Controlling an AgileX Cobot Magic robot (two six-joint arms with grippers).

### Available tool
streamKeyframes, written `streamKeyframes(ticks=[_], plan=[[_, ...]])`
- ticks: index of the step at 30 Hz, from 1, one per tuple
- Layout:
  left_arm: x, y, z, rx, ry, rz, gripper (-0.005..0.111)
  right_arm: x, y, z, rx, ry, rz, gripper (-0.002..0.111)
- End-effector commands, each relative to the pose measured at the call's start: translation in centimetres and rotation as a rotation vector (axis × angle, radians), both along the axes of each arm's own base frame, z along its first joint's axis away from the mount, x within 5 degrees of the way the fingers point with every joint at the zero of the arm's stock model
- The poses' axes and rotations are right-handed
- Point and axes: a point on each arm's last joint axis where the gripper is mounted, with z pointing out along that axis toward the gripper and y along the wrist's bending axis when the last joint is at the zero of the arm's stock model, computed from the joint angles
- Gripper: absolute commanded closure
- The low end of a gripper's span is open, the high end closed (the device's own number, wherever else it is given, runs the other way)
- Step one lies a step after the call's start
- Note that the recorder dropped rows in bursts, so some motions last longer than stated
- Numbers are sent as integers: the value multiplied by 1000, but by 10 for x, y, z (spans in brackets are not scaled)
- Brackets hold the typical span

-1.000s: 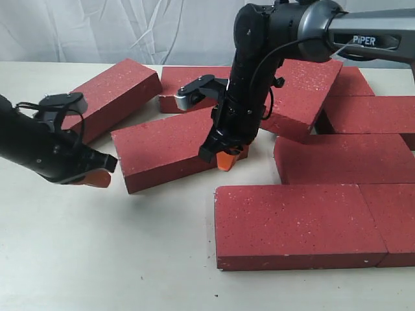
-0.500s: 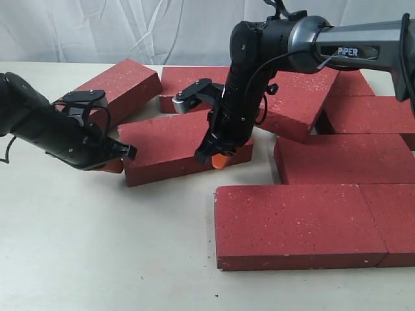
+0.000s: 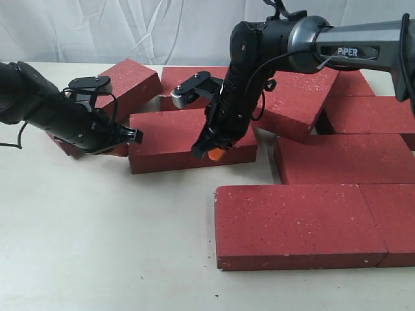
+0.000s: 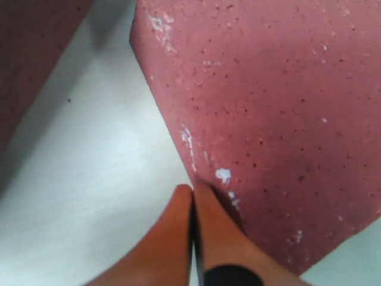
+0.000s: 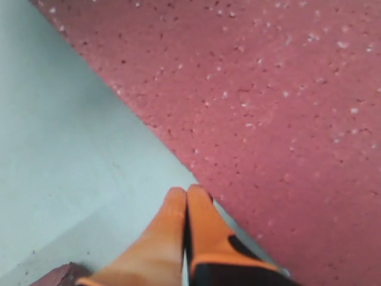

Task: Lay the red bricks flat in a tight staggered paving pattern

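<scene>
Exterior view: centre red brick [image 3: 162, 133] lengthwise left-right.

A robotics lab or test cell is suggested. A plain pale bench [image 3: 97, 246] is backed by a crumpled white sheet [image 3: 130, 29] hung as a backdrop. Black robot arms [image 3: 39, 110], one marked PIPER, are seen over red bricks [image 3: 298, 223].
</scene>
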Motion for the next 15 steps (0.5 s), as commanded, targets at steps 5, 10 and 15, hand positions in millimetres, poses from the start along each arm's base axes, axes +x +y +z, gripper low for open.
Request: streamKeyframes(ticks=[5, 10, 15], plan=[[4, -1, 2, 13, -38, 21, 107, 12, -2, 3, 11, -127, -1, 109], [6, 1, 2, 24, -55, 27, 107, 11, -2, 4, 11, -105, -42, 109], [8, 0, 4, 21, -64, 26, 107, 5, -5, 9, -9, -49, -38, 109]])
